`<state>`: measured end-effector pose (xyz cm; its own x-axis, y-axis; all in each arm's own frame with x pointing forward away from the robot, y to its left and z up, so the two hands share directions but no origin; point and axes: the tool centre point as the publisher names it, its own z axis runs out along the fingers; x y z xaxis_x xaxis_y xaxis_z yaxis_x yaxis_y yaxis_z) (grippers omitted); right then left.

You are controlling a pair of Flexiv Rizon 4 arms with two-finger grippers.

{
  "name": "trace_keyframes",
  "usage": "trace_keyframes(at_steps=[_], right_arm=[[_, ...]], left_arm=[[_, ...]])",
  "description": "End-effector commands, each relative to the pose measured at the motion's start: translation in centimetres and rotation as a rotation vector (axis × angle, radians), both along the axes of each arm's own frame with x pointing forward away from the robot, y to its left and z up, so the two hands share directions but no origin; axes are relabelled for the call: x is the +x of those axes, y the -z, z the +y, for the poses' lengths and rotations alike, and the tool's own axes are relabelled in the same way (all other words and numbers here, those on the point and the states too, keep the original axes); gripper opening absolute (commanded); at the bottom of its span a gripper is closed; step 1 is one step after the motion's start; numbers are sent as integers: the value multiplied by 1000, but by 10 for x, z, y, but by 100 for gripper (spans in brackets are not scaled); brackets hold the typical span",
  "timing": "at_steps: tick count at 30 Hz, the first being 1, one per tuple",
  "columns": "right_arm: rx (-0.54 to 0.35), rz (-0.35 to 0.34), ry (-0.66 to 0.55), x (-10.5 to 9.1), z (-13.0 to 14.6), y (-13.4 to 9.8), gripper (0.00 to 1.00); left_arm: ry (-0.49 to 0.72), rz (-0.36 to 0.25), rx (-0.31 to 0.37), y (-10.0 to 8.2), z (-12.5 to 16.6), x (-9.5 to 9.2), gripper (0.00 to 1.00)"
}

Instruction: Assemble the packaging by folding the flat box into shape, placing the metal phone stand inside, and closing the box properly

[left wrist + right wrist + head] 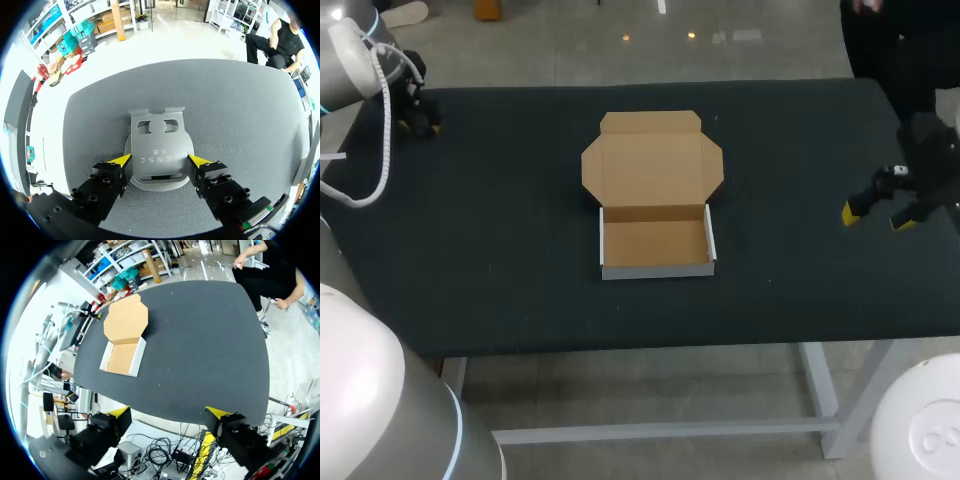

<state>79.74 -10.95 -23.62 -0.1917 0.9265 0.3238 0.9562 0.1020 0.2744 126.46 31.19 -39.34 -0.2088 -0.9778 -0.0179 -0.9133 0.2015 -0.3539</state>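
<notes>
The black table (500, 260) carries the box (655, 243) at its centre. The tray is folded up and its lid (652, 165) lies flat open toward 12 o'clock, long axis 12 to 6. At 10 o'clock the metal phone stand (159, 145) lies under my left gripper (161, 160), slotted end pointing away; I cannot tell whether it is gripped. My right gripper (878, 217) hangs released at 3 o'clock.

A short line of lettering is stamped on the metal phone stand (159, 150).

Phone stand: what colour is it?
The phone stand is grey, clearest in the left wrist view.
</notes>
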Motion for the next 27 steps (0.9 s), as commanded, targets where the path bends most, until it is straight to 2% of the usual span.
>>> trace_keyframes(at_steps=[1, 2, 21, 27], right_arm=[[2, 5, -3, -1, -1, -2, 100], [2, 5, -3, -1, -1, -2, 100], [2, 5, -3, -1, -1, -2, 100], [2, 5, -3, -1, -1, -2, 100]], left_arm=[[-4, 15, 2, 6, 0, 9, 16], [-6, 15, 3, 6, 0, 8, 0], [-22, -21, -15, -10, 3, -7, 0], [-25, -35, -16, -20, 5, -14, 0]])
